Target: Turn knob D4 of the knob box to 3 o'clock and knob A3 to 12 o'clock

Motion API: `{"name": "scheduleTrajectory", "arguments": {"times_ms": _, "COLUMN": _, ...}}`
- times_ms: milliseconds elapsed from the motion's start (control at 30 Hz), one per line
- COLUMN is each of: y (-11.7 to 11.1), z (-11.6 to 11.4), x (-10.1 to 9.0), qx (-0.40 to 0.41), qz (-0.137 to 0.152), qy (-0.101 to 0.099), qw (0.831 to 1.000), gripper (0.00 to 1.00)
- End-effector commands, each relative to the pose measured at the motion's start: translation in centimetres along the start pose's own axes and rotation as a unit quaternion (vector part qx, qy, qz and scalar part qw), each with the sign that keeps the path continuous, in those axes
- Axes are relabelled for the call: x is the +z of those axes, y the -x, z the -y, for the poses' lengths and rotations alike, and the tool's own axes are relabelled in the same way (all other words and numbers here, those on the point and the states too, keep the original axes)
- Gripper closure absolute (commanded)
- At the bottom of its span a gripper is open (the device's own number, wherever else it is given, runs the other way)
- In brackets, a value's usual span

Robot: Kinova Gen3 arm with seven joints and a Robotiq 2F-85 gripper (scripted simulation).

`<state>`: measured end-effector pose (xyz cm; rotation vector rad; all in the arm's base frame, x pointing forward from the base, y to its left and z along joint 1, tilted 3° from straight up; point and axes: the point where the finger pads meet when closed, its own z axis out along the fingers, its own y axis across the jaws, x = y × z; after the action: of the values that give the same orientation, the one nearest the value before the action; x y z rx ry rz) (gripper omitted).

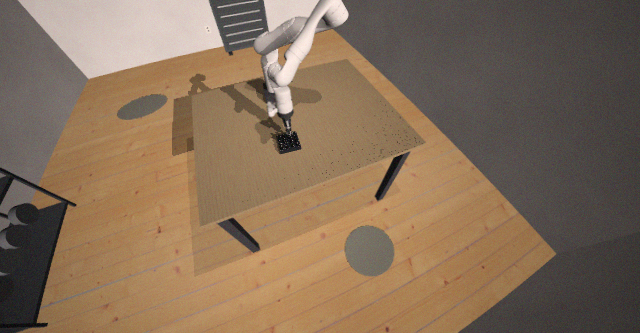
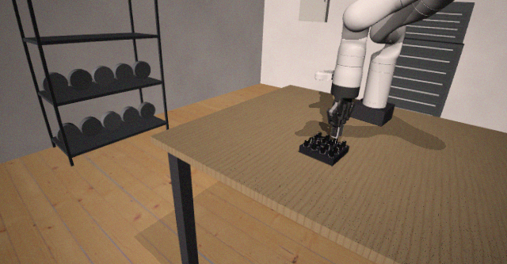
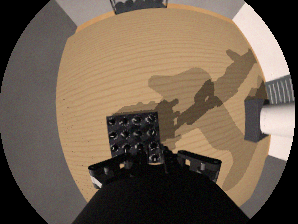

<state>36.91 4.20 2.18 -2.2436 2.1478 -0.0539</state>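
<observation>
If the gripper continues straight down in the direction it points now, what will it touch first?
The gripper points straight down at the knob box, at the row nearest the arm's base. It would probably meet a knob there first; its fingers may already be around one. Which knob is too small to tell.
</observation>
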Motion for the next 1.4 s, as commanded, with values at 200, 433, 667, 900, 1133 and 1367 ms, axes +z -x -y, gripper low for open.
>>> {"name": "scheduleTrajectory", "arguments": {"times_ms": 200, "y": 0.0, "z": 0.0, "x": 0.1, "qx": -0.003, "qz": 0.000, "qy": -0.001, "qw": 1.000, "gripper": 0.81}}
{"name": "scheduleTrajectory", "arguments": {"times_ms": 433, "y": 0.0, "z": 0.1, "x": 0.5, "qx": -0.003, "qz": 0.000, "qy": -0.003, "qw": 1.000, "gripper": 0.81}}
{"name": "scheduleTrajectory", "arguments": {"times_ms": 667, "y": 0.0, "z": 0.1, "x": 1.0, "qx": -0.003, "qz": 0.000, "qy": -0.002, "qw": 1.000, "gripper": 0.81}}
{"name": "scheduleTrajectory", "arguments": {"times_ms": 900, "y": 0.0, "z": 0.0, "x": 1.4, "qx": -0.002, "qz": 0.000, "qy": -0.001, "qw": 1.000, "gripper": 0.81}}
{"name": "scheduleTrajectory", "arguments": {"times_ms": 1133, "y": -0.1, "z": -0.1, "x": 1.5, "qx": -0.002, "qz": -0.001, "qy": 0.000, "qw": 1.000, "gripper": 0.81}}
{"name": "scheduleTrajectory", "arguments": {"times_ms": 1367, "y": -0.1, "z": -0.1, "x": 1.5, "qx": -0.002, "qz": -0.001, "qy": 0.000, "qw": 1.000, "gripper": 0.81}}
